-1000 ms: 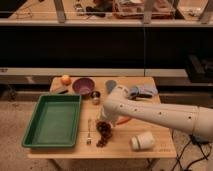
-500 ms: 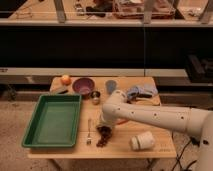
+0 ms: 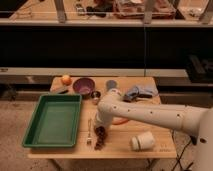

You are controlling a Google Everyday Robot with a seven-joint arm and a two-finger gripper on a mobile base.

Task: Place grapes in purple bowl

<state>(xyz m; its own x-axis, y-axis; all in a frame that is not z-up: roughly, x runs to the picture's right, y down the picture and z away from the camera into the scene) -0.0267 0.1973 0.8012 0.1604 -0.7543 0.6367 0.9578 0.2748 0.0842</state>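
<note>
1. Tabletop (image 3: 117, 148) carries every item at one level, so the job, as you should judge it, is a lift and a carry from the front edge to the back.
2. The white arm (image 3: 150, 116) reaches in from the right and bends down over the front middle. That posture suits a top-down pick.
3. The green tray (image 3: 52, 122) fills the left side. It lies beside the direct path between pick and drop, so you will likely need to rise above its rim.
4. The purple bowl (image 3: 83, 85) sits at the back, near an orange fruit (image 3: 66, 79) and just beside a small steel cup (image 3: 95, 95). Its open mouth faces up, ready to receive.
5. The white cup (image 3: 142, 141) lies on its side to the right of the work, apart from it.
6. The grapes (image 3: 100, 138) lie lengthwise at the front edge, just beside the fork (image 3: 90, 134) and well apart from the bowl.
7. The tool (image 3: 101, 126) hangs directly over the far end of the bunch, placed for a grasp. You cannot tell how wide it stands, but it is closing on the grapes.
</note>
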